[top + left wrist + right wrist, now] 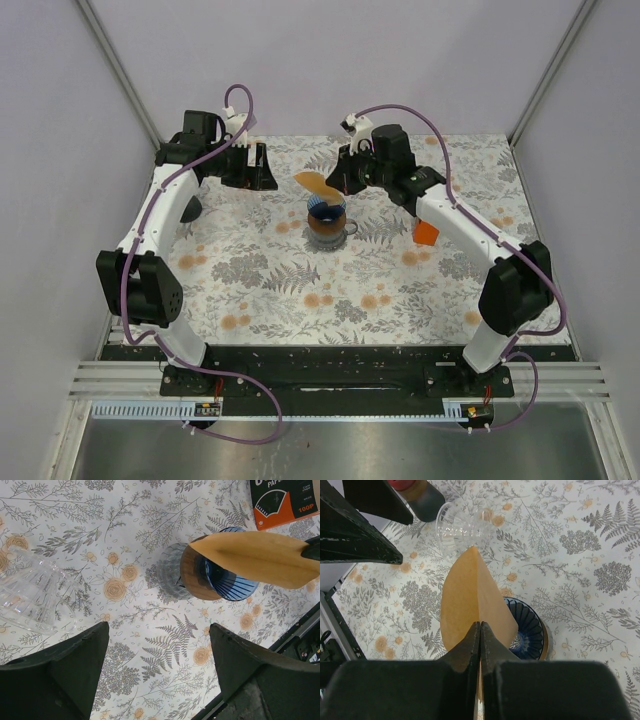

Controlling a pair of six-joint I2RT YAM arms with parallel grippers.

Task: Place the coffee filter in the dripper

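The right gripper (480, 626) is pinching the brown paper coffee filter (470, 592) between closed fingers, holding it over the rim of the blue ribbed glass dripper (529, 630). In the top view the paper is jutting toward the dripper's 10 o'clock. The left gripper (157, 630) is hovering spread wide, farther out at 10 o'clock, gripping nothing.
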